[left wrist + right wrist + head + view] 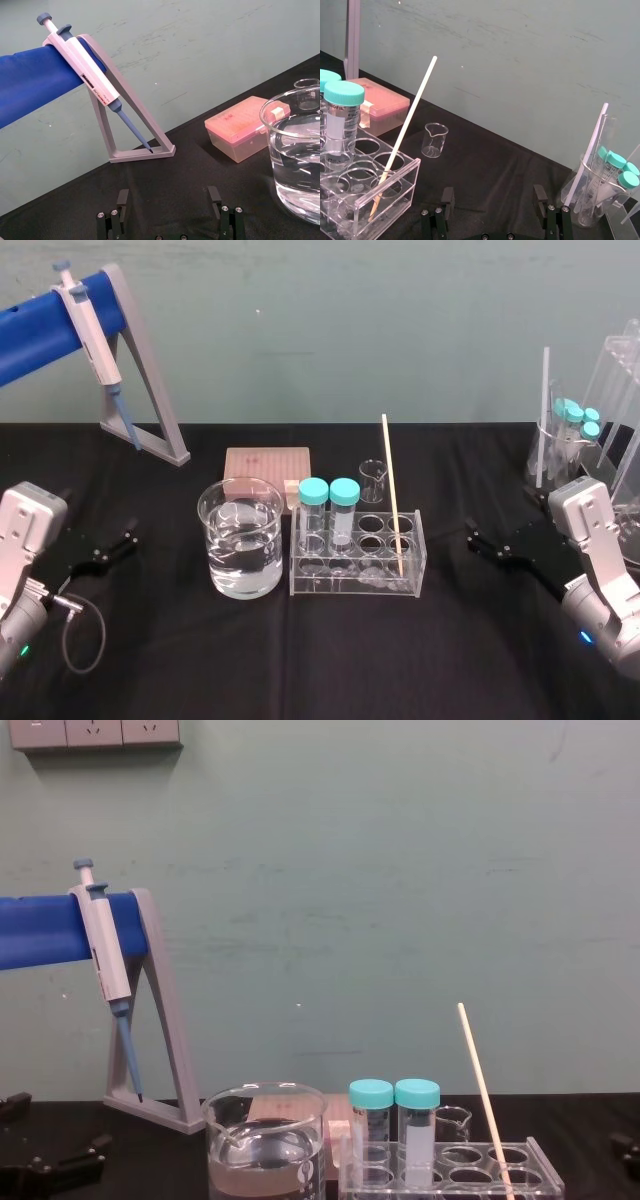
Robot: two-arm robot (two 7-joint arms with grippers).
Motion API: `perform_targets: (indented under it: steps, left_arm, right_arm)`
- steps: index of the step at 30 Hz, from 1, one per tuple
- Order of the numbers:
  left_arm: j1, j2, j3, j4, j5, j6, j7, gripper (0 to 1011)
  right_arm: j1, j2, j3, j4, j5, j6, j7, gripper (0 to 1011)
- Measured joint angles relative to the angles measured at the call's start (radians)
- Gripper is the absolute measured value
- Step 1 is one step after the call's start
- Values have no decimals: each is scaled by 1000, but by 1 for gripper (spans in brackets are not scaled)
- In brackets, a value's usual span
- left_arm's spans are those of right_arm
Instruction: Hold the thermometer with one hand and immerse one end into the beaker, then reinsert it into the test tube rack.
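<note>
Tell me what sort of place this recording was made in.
Most likely a laboratory bench setup: a pipette hangs on a stand, a beaker holds clear liquid, and a test tube rack carries capped tubes and the thermometer. The left gripper and right gripper rest open at the sides.

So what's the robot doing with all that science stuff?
Nothing is being held right now. The thermometer stands leaning in a hole at the right end of the test tube rack. The beaker, partly full of clear liquid, sits just to the rack's left. The left gripper waits off at the left of the black table and the right gripper off at the right, both with jaws open. The dipping has not started yet.
</note>
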Motion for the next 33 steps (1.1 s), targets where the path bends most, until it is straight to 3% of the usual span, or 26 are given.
perform_targets:
  steps: [9,18,20,25,30,33]
  left_arm:
    - [0,0,0,0,0,0,0,1004]
    - [0,0,0,0,0,0,0,1004]
    - [0,0,0,0,0,0,0,1004]
    - [0,0,0,0,0,0,0,1004]
    - [0,0,0,0,0,0,0,1004]
    - [0,0,0,0,0,0,0,1004]
  right_arm:
    - [0,-1,2,0,0,0,1,1000]
    - [2,-17,67,-90,65,52,37,1002]
    - [15,-12,96,-155,111,101,74,1000]
    - [46,-12,127,-229,167,168,130,1000]
    - [83,-25,139,-265,192,204,172,1000]
    - [113,-43,141,-273,214,265,196,1002]
